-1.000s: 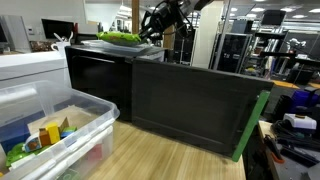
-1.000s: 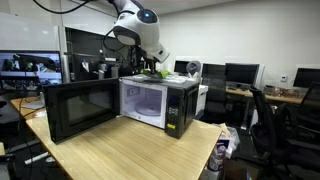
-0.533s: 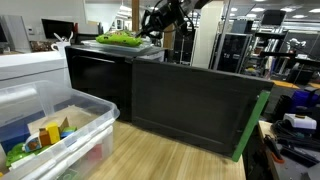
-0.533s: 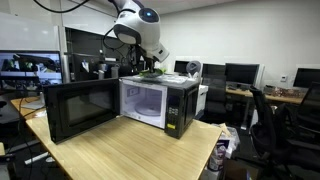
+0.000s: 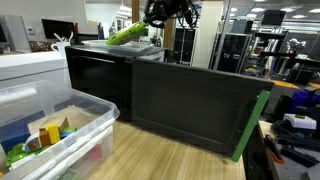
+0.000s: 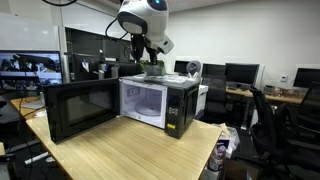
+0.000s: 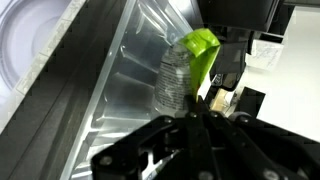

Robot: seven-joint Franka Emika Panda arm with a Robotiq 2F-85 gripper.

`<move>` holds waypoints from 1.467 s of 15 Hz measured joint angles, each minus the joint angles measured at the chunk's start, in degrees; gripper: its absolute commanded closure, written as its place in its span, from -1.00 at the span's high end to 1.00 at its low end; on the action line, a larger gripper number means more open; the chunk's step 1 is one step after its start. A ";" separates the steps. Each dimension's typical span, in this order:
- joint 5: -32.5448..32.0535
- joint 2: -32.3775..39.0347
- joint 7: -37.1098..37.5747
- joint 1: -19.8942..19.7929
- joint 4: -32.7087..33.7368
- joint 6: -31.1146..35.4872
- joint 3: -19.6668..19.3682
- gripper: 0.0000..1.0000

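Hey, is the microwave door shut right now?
No, the microwave door stands swung wide open to the side, leaving the lit inside of the microwave in plain sight.

Smooth green item (image 5: pixel 127 32) — the microwave (image 6: pixel 181 106) has a ribbed, shiny plastic tray on top and a glossy black door (image 6: pixel 80 110); pale wood-grain table (image 5: pixel 170 160).

The end effector (image 7: pixel 196 108) hides the green object's (image 7: pixel 201 50) upper end.
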 measured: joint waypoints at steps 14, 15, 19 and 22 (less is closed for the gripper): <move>-1.02 0.10 -0.01 -5.12 5.05 -16.85 -4.47 -1.00; -1.16 0.10 -0.03 -5.33 5.18 -17.45 -4.55 -1.00; -1.64 0.09 -0.04 -5.78 5.95 -20.60 -5.21 -1.00; -2.38 -0.11 -0.04 -6.45 7.04 -23.61 -5.88 -1.00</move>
